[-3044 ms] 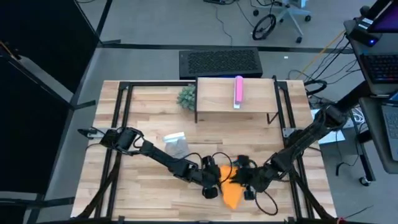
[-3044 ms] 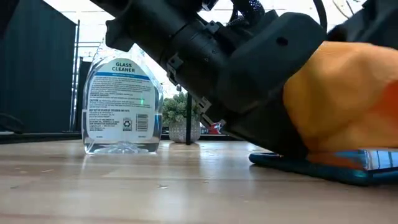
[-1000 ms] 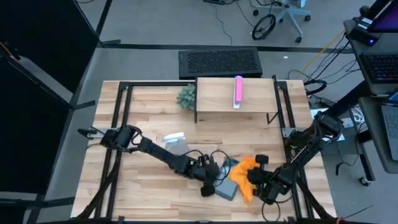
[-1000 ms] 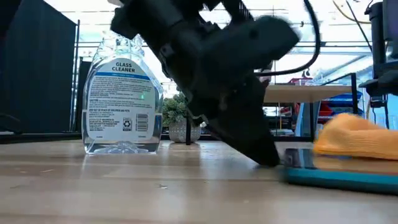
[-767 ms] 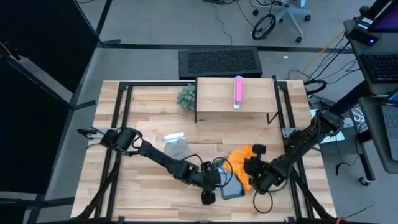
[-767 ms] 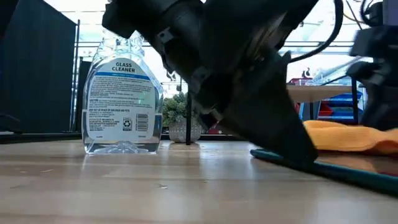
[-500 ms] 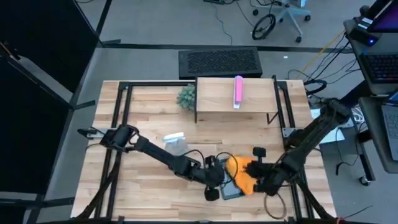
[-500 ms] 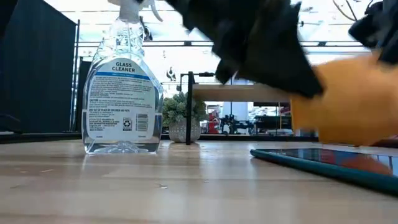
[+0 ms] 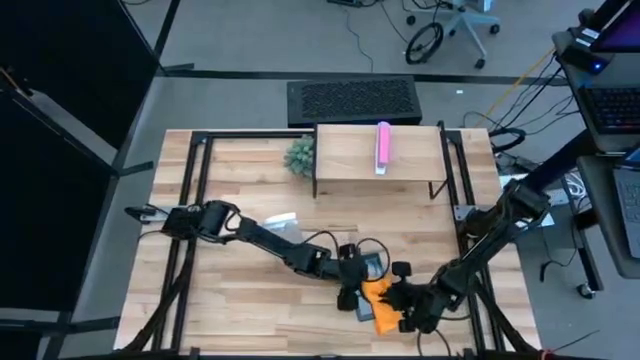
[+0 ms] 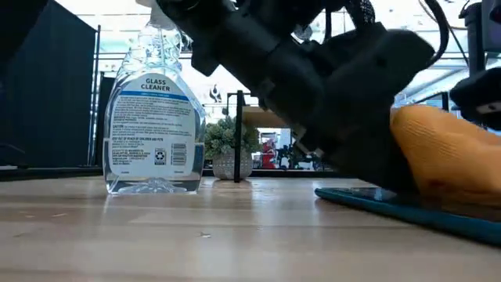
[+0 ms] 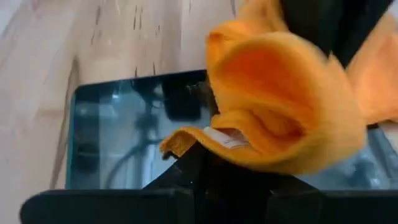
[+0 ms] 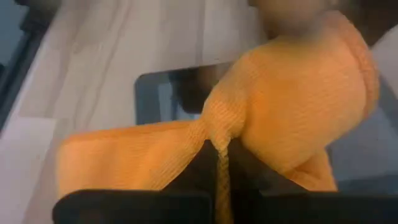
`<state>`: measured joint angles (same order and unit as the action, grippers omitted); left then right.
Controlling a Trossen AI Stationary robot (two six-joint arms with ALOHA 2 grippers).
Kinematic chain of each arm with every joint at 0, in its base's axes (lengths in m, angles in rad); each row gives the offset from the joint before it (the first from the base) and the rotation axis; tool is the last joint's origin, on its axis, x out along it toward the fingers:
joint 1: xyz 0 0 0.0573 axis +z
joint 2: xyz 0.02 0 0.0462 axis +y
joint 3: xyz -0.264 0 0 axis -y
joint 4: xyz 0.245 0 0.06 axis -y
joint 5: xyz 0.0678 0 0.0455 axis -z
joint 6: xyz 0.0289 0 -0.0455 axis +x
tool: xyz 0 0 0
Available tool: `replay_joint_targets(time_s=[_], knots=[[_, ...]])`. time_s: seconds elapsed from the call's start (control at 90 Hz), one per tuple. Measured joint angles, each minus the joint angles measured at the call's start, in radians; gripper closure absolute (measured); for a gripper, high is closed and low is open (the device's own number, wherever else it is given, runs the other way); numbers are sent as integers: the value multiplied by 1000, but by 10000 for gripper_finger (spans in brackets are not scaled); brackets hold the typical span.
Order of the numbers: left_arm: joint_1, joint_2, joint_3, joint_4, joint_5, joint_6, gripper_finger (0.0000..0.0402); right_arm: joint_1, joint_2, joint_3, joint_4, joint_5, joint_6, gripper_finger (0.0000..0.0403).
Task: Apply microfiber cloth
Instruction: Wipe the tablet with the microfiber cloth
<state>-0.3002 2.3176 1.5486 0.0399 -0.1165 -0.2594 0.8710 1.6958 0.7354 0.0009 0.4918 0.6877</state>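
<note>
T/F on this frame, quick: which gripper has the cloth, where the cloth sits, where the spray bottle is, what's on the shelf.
1. The right gripper is shut on the orange cloth. True.
2. The cloth is over the tablet. True.
3. The spray bottle lies on its side. False: it stands upright.
4. The pink object lies on the tabletop beside the tablet. False: it lies on the raised shelf at the far side.

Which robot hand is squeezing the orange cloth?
The right gripper: its fingers pinch the orange microfiber cloth. The left gripper only rests beside it on the tablet.
</note>
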Motion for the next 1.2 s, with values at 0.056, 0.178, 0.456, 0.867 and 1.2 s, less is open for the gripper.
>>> replay_joint_targets(time_s=[0.056,0.178,0.456,0.867,1.2], knots=[[5,18,1,8,0,-25,353,-1,16,1,35,-46,11,401],[14,41,2,11,5,-57,353,24,38,4,72,-140,64,401],[23,44,-1,11,-4,-68,353,106,-35,-1,-22,-364,163,401],[27,47,-5,56,-8,-73,353,49,-176,-1,-97,76,76,401],[26,47,-5,49,-5,-45,353,44,-18,5,-126,-129,177,401]])
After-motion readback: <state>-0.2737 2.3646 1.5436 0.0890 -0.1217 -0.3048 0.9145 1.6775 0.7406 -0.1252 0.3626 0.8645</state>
